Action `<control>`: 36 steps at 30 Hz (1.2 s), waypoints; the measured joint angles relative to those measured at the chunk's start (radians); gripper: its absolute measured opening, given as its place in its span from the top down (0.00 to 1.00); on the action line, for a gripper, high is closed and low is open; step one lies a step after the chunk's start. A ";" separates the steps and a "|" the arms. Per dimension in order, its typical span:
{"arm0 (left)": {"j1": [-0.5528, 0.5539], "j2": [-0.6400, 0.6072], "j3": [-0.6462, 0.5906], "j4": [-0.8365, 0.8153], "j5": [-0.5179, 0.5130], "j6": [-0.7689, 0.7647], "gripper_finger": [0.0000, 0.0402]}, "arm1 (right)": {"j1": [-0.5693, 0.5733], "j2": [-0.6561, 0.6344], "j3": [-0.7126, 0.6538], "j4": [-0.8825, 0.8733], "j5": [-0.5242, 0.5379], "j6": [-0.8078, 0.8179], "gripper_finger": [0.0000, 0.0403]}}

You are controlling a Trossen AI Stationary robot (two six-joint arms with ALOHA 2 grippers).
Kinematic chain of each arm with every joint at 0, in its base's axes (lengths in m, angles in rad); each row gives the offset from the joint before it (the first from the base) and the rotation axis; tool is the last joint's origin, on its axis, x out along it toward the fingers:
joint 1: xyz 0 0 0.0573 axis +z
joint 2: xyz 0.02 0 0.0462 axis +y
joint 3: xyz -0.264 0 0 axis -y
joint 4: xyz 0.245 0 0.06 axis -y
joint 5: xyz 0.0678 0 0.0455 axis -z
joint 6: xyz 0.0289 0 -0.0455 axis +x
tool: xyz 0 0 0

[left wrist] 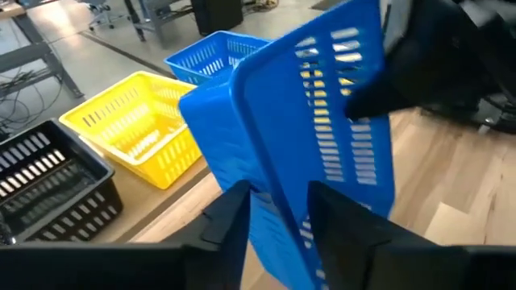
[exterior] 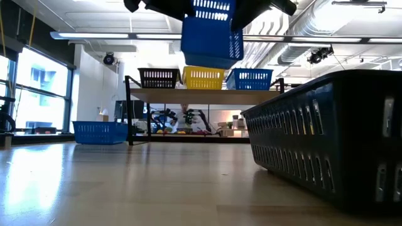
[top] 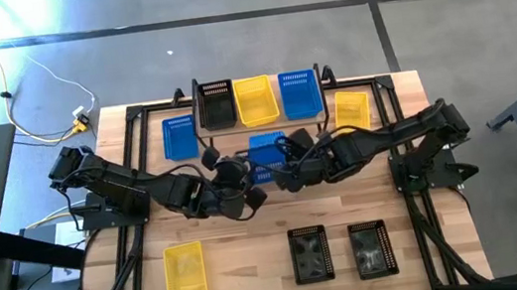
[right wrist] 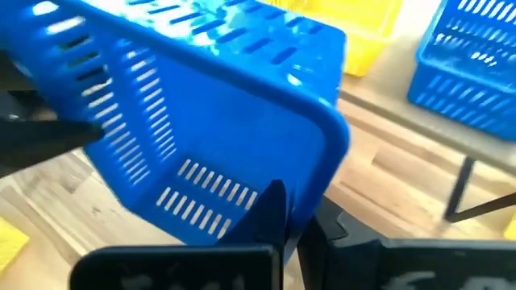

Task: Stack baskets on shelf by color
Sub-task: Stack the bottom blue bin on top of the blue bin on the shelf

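The desk (top: 254, 266) is a light wooden plank top on a black frame, standing on a grey concrete floor (top: 463, 28) crossed by dark lines; white and yellow cables (top: 44, 108) trail over the floor toward 10 o'clock of the desk.

At the 12 o'clock edge stands the shelf (exterior: 207, 95), a pale plank on thin black legs. On it sit a black basket (top: 215, 105), a yellow basket (top: 256, 99) and a blue basket (top: 300, 93), side by side. Another blue basket (top: 179, 137) lies on the desk just beside the shelf toward 9 o'clock, and a second yellow basket (top: 351, 110) lies beside it toward 3 o'clock.

Near the desk's centre both arms meet at a third blue basket (top: 266, 154), which the low view shows lifted off the desk and tilted, in front of the shelf. The right tool (right wrist: 282, 221) is clamped on this basket's rim, its fingers together over the wall. The left tool (left wrist: 278, 217) has its fingers apart, one on each side of the basket's wall.

Toward 6 o'clock lie two more black baskets (top: 310, 254) (top: 372, 249) near each other, and toward 7 o'clock a third yellow basket (top: 184, 271).

The low view looks into a bright room with tall windows (exterior: 38, 88) at 9 o'clock, ceiling light strips (exterior: 113, 36) and silver ducts (exterior: 326, 25) overhead.
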 joint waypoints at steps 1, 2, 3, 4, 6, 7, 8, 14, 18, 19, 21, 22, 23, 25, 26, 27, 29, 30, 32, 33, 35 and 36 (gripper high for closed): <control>0.000 0.000 0.000 0.001 0.005 0.011 0.67 | -0.005 0.000 0.011 -0.014 -0.001 -0.012 1.00; 0.000 0.000 0.000 0.001 0.006 0.024 0.65 | -0.010 -0.001 0.023 -0.026 -0.001 -0.028 1.00; 0.000 0.000 0.000 0.003 0.006 0.040 0.63 | -0.016 -0.002 0.038 -0.038 0.000 -0.042 1.00; 0.000 0.000 0.000 0.004 0.005 0.059 0.62 | -0.021 -0.003 0.055 -0.056 0.000 -0.059 1.00; 0.000 0.000 0.000 0.004 -0.001 0.094 0.59 | -0.034 -0.003 0.095 -0.096 0.000 -0.084 1.00; 0.000 0.000 0.000 0.006 -0.003 0.110 0.58 | -0.042 -0.003 0.113 -0.110 0.002 -0.100 1.00; 0.000 0.000 0.000 0.010 -0.004 0.127 0.57 | -0.050 -0.003 0.130 -0.123 0.003 -0.114 1.00; 0.006 -0.022 0.000 0.037 -0.019 0.228 0.56 | -0.099 -0.004 0.203 -0.183 0.005 -0.183 1.00; 0.006 -0.050 0.000 0.034 -0.024 0.292 0.56 | -0.141 -0.004 0.246 -0.223 -0.007 -0.230 1.00; 0.006 -0.057 0.000 0.025 -0.024 0.305 0.56 | -0.152 -0.004 0.261 -0.234 -0.012 -0.246 1.00; 0.004 -0.072 0.000 0.027 -0.011 0.327 0.56 | -0.178 -0.004 0.296 -0.248 -0.032 -0.276 1.00; 0.004 -0.080 0.000 0.025 0.006 0.338 0.56 | -0.195 -0.004 0.314 -0.258 -0.045 -0.291 1.00; 0.004 -0.087 0.000 0.019 0.026 0.342 0.56 | -0.212 -0.004 0.332 -0.269 -0.064 -0.307 1.00; 0.004 -0.095 0.000 0.010 0.063 0.343 0.56 | -0.251 -0.004 0.371 -0.291 -0.102 -0.332 1.00; 0.004 -0.100 0.000 0.002 0.080 0.346 0.56 | -0.272 -0.004 0.391 -0.305 -0.118 -0.345 1.00; 0.004 -0.104 0.000 -0.004 0.092 0.355 0.56 | -0.293 -0.004 0.409 -0.317 -0.135 -0.354 1.00; 0.004 -0.105 0.000 -0.012 0.103 0.374 0.57 | -0.338 -0.004 0.444 -0.351 -0.169 -0.375 1.00; 0.003 -0.105 0.000 -0.023 0.104 0.376 0.57 | -0.362 -0.004 0.462 -0.370 -0.186 -0.384 1.00; 0.003 -0.105 0.000 -0.038 0.108 0.376 0.57 | -0.411 -0.004 0.493 -0.393 -0.224 -0.401 1.00; 0.003 -0.105 0.000 -0.046 0.112 0.376 0.57 | -0.437 -0.004 0.507 -0.408 -0.249 -0.409 1.00; 0.003 -0.105 0.000 -0.069 0.131 0.376 0.57 | -0.493 -0.004 0.531 -0.426 -0.302 -0.435 1.00; 0.003 -0.105 0.000 -0.077 0.137 0.376 0.57 | -0.521 -0.004 0.539 -0.424 -0.328 -0.445 1.00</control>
